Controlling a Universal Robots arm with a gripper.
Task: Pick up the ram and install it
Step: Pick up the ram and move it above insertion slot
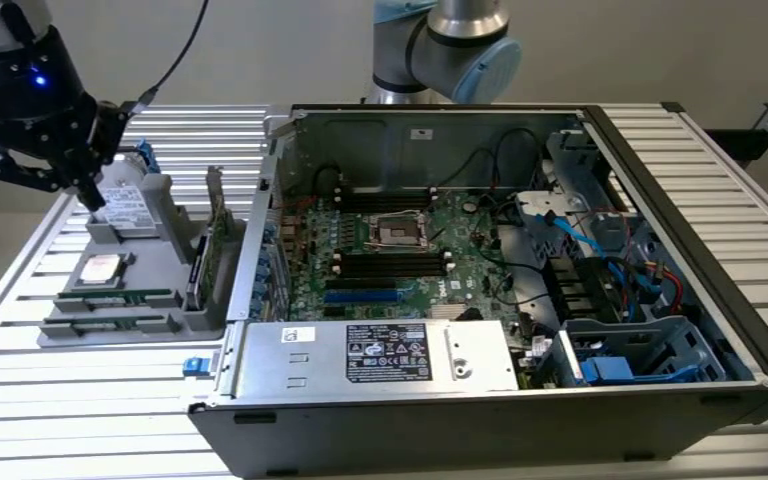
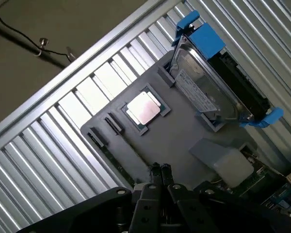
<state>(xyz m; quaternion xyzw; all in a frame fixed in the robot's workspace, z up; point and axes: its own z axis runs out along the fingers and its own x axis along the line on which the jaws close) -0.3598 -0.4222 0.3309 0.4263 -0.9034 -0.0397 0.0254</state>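
Note:
The ram (image 1: pixel 117 298) is a thin green stick lying in a slot near the front of the grey parts tray (image 1: pixel 157 215), at the exterior view's left. In the wrist view its green edge (image 2: pixel 117 167) runs along the tray's rim, close to my fingertips. My gripper (image 1: pixel 95 202) hangs over the far part of the tray, beside the silver hard drive (image 1: pixel 124 205). Its fingers are shut together with nothing between them, as the wrist view also shows of the gripper (image 2: pixel 160 170). The black memory slots (image 1: pixel 387 262) sit on the motherboard inside the open computer case (image 1: pixel 651 200).
A square silver processor chip (image 2: pixel 144 108) lies in the tray's middle. The hard drive with blue rails (image 2: pixel 203 92) stands at its far end. An upright card (image 1: pixel 213 245) stands in the tray, on the side next to the case. The power supply (image 1: pixel 384 355) and cables (image 1: pixel 584 230) crowd the case. A ribbed metal table (image 1: pixel 37 400) is underneath.

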